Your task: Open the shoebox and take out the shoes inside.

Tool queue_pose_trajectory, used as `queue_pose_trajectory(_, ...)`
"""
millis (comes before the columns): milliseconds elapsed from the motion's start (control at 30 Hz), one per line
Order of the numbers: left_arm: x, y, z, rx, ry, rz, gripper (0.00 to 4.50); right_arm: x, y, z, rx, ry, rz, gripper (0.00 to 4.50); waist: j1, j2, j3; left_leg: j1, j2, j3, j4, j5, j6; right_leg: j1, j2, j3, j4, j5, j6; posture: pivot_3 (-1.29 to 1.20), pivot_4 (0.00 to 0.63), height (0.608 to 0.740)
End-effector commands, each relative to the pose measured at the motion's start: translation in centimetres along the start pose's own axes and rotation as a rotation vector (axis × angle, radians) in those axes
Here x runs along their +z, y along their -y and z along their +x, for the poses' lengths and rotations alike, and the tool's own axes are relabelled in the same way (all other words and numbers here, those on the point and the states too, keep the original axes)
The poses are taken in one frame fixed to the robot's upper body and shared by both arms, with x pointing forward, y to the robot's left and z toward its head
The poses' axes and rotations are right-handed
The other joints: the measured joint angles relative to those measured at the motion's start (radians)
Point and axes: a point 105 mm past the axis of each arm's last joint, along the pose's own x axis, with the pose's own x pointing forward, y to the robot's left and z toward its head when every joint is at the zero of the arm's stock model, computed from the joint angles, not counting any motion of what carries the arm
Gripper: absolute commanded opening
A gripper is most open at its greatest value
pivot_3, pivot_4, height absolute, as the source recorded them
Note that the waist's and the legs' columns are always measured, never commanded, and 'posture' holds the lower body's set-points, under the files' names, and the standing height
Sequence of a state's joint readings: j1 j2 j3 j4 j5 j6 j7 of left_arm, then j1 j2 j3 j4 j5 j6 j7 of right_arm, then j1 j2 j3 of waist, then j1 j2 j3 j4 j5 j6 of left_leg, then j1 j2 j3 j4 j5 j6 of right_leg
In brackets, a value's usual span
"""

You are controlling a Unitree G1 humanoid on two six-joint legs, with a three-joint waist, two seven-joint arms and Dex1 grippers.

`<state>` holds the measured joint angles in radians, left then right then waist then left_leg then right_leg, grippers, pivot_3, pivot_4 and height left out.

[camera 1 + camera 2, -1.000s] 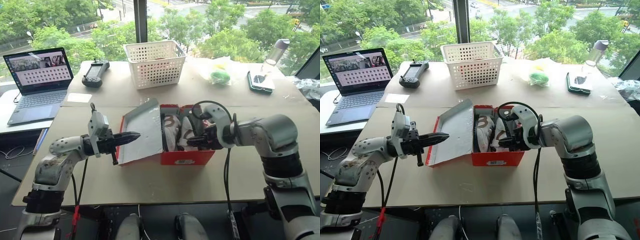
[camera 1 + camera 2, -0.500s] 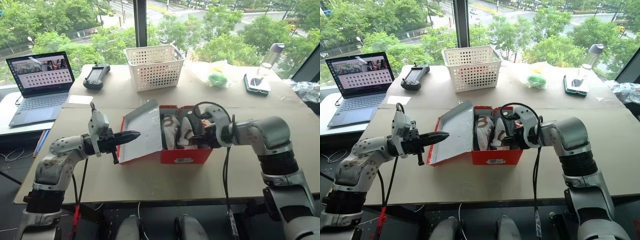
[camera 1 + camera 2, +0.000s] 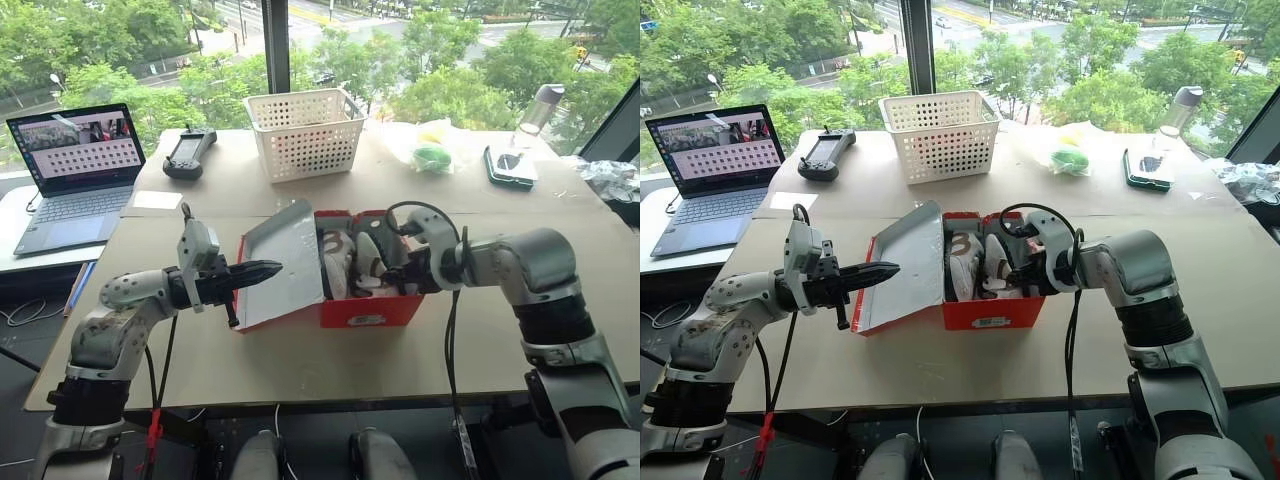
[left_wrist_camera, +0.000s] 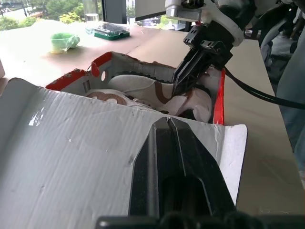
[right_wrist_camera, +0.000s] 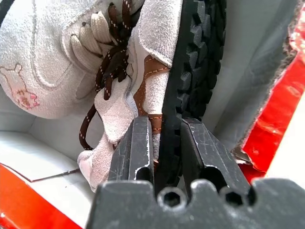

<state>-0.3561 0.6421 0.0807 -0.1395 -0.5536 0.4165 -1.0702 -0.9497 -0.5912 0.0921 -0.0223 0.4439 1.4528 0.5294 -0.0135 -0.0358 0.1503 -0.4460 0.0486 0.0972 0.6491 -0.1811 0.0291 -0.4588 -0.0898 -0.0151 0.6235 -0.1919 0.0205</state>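
Shoebox: you have one red shoebox (image 3: 370, 310) in the middle of the table (image 3: 300, 370), its hinged lid (image 3: 285, 262) swung open to the robot's left, grey-white inside facing up, a white label on the near end wall.
Shoes: you can count two white sneakers (image 3: 350, 262) inside the box, lying side by side, with tan and brown accents, brown laces and dark treaded soles.
Right gripper: your right gripper (image 5: 162, 143) reaches into the right half of the box; its two black fingers (image 5: 136, 143) pinch the edge of the right-hand sneaker (image 5: 143, 71), one finger on the upper, the other on the tread side of the sole.
Left gripper: your left gripper (image 3: 268, 270) has both fingers pressed together with nothing between them; the tips hover over the inner face of the open lid.
Basket: one white perforated plastic basket (image 3: 305, 130) stands beyond the box, well apart from it.
Laptop: one open laptop (image 3: 75, 175) sits at the far left, its screen lit.
Handheld controller: one dark handheld controller (image 3: 187, 152) lies between the laptop and the basket.
Paper: one small white sheet (image 3: 158, 199) lies near the laptop.
Far right: one clear bag with something green inside (image 3: 430, 150), one dark flat device (image 3: 510, 165) and one bottle (image 3: 545, 105).
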Motion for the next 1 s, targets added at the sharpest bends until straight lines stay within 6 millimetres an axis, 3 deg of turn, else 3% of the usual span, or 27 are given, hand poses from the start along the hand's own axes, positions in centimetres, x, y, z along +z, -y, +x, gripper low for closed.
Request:
queue_pose_trajectory(33, 1.1, -0.2, 0.1, -0.007, 0.026, 0.035, 0.00, 1.7, 0.1, -1.4, -0.036, 0.079, 0.009, 0.55, 0.000, 0.000, 0.000, 0.000, -0.001, 0.000, -0.001, -0.001, -0.001, 0.000, 0.000, 0.000, 0.000, -0.001, 0.000, 0.00, 0.150, 0.733)
queue_pose_trajectory(400, 1.9, 0.4, 0.4, -0.036, 0.098, 0.046, 0.00, 5.2, 0.2, -5.1, 0.033, 0.235, 0.138, 0.55, -0.001, 0.000, 0.000, 0.000, -0.001, 0.000, -0.002, -0.001, -0.001, 0.001, 0.000, 0.000, -0.003, -0.001, 0.002, 0.00, 0.150, 0.733)
queue_pose_trajectory(600, 0.7, 0.0, 0.9, 0.022, 0.159, 0.057, 0.00, 7.3, 0.4, -7.7, 0.233, 0.395, 0.276, 0.55, -0.002, 0.000, 0.000, 0.001, -0.002, 0.000, -0.002, -0.001, -0.001, 0.001, 0.000, 0.000, -0.002, -0.001, 0.002, 0.00, 0.150, 0.733)
queue_pose_trajectory(833, 0.2, 0.5, 1.6, 0.027, 0.186, 0.061, 0.00, 8.8, 6.5, -12.5, 0.161, 0.602, 0.547, 0.55, 0.007, 0.000, 0.001, 0.000, -0.002, 0.005, -0.002, -0.001, -0.001, 0.002, 0.000, -0.001, -0.002, -0.001, 0.001, 0.00, 0.150, 0.733)
queue_pose_trajectory(933, -0.1, 0.7, 1.8, 0.021, 0.188, 0.054, 0.00, 6.3, 11.8, -12.9, 0.007, 0.650, 0.715, 0.55, 0.007, 0.000, 0.000, 0.000, -0.003, 0.007, -0.002, -0.001, -0.001, 0.003, 0.000, 0.000, -0.005, 0.000, 0.002, 0.00, 0.150, 0.733)
queue_pose_trajectory(1000, 0.1, 0.8, 2.0, 0.016, 0.198, 0.053, 0.00, 3.6, 15.0, -12.0, -0.119, 0.650, 0.837, 0.55, 0.006, 0.000, 0.000, 0.000, -0.003, 0.007, -0.002, -0.001, -0.001, 0.004, -0.001, 0.000, -0.009, 0.001, 0.003, 0.00, 0.150, 0.733)
